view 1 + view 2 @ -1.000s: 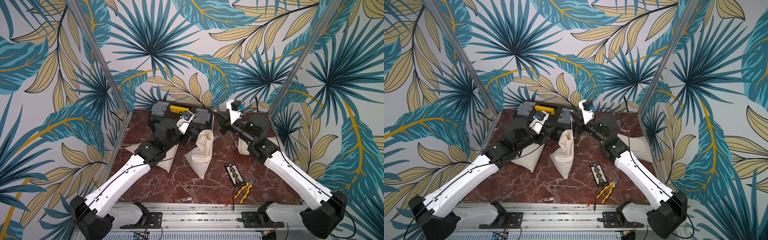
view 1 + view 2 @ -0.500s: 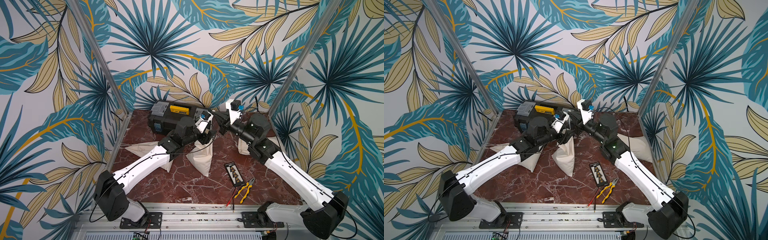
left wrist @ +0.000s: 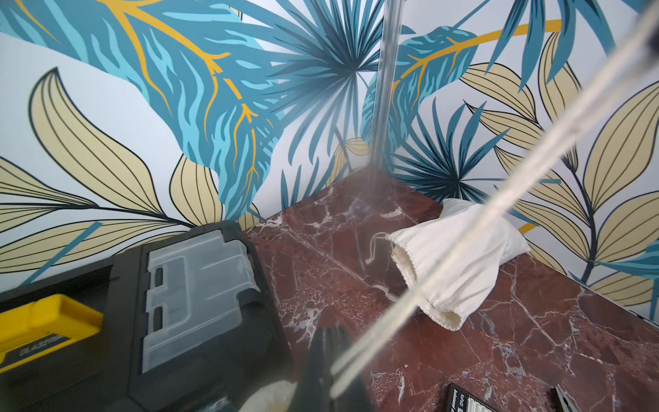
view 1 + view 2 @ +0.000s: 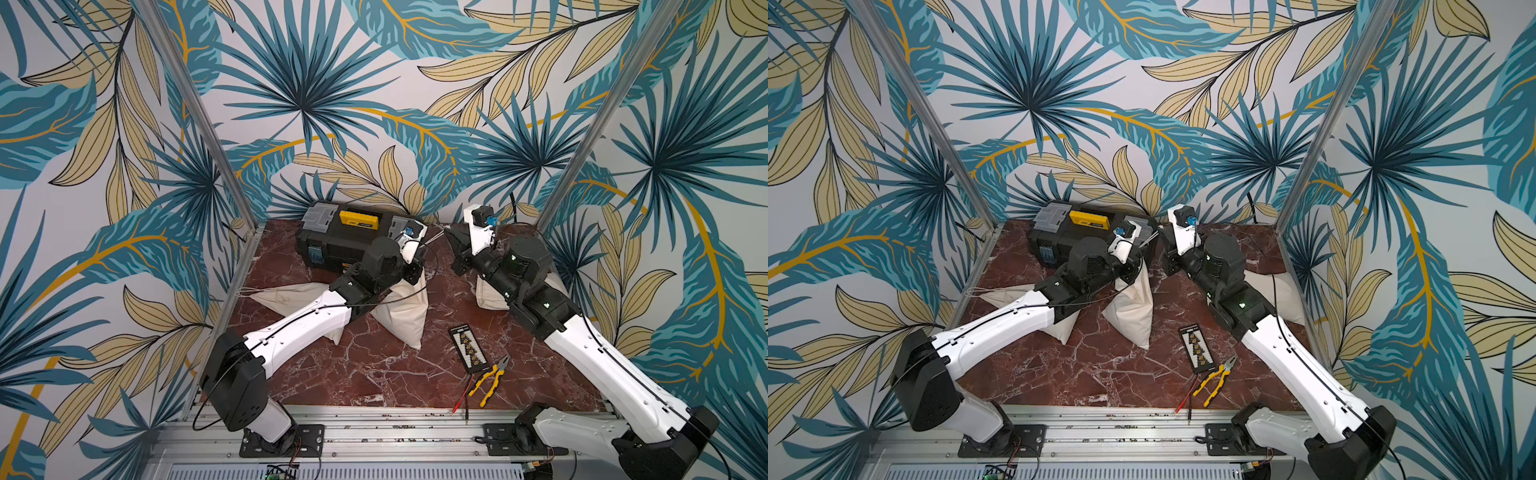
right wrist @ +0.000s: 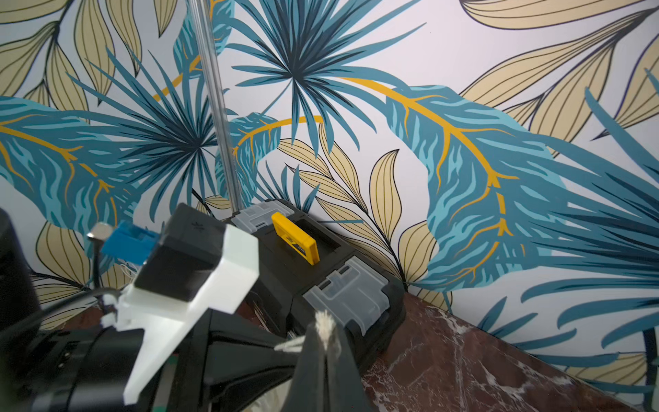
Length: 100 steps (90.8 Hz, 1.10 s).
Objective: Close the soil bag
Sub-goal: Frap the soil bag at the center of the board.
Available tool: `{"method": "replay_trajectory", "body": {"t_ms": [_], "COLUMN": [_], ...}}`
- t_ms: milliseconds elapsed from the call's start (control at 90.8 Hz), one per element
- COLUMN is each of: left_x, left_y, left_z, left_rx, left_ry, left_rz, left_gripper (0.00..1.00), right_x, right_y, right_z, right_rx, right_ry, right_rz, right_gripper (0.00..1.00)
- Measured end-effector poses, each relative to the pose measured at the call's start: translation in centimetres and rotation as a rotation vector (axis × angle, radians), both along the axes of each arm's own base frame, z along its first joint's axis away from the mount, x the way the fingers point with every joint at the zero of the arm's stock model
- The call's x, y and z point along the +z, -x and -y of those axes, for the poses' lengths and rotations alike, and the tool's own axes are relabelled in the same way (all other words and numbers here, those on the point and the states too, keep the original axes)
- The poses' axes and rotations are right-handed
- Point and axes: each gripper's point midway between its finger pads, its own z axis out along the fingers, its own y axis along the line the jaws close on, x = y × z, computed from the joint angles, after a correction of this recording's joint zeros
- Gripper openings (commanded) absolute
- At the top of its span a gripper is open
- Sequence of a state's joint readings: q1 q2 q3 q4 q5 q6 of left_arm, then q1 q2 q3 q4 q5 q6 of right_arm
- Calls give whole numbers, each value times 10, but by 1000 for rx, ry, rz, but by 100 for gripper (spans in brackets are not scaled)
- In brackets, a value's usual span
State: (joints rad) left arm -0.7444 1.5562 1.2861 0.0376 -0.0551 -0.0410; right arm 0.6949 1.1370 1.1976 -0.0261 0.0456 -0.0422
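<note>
While you hold the cord at both ends, count the soil bag (image 4: 401,316) first: cream cloth, standing near the middle of the surface (image 4: 374,374), belly on the marble, neck hidden beneath the left arm, so how far the mouth is gathered cannot be told; drawstring (image 3: 492,199): stretched taut from that neck across to the right arm, placed so that a pull should gather the mouth; left gripper (image 3: 328,339): clenched, the cord running down into its tips just above the neck, probably to anchor the bag against the pull; right gripper (image 5: 322,342): clenched on the cord's far end, a frayed tuft showing past its tips.

Toolbox (image 4: 340,241): black, yellow handle, against the back wall, just behind the bag; spare bag (image 4: 286,293): lying partly under the left arm; open-mouthed bag (image 3: 456,260): lying by the right-hand wall; pliers (image 4: 492,378), card of small parts (image 4: 469,349), red and black leads (image 4: 461,399): front right, well apart from your work; surface: red-brown veined marble; walls (image 4: 311,83): leaf-print panels on three sides.
</note>
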Motion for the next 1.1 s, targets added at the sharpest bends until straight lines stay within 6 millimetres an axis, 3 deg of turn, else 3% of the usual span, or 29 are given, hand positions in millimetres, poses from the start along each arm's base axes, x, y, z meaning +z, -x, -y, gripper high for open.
{"method": "replay_trajectory", "body": {"t_ms": [88, 253, 441, 518, 595, 793, 980, 1101], "left_x": [-3, -34, -54, -58, -60, -55, -38, -43], "left_y": [0, -2, 1, -1, -4, -7, 16, 35], "left_z": [-2, -16, -28, -36, -42, -73, -104, -120], "left_rx": [37, 122, 196, 240, 263, 320, 334, 318], "left_ry": [-14, -121, -229, -254, -262, -224, -243, -254], "left_rz": [-4, -53, -70, -74, -77, -82, -44, -35], "left_gripper": [14, 24, 26, 16, 6, 2, 1, 0], "right_x": [-1, 25, 38, 39, 34, 8, -7, -20], "right_y": [3, 13, 18, 18, 20, 21, 20, 14], "right_z": [10, 39, 59, 65, 69, 69, 61, 41], "right_rx": [-38, -134, -204, -230, -244, -247, -213, -141], "right_ry": [24, -2, -5, 5, 24, 96, 102, 56], "right_rz": [4, 75, 116, 122, 119, 87, 70, 48], "right_gripper": [0, 0, 0, 0, 0, 0, 0, 0]}}
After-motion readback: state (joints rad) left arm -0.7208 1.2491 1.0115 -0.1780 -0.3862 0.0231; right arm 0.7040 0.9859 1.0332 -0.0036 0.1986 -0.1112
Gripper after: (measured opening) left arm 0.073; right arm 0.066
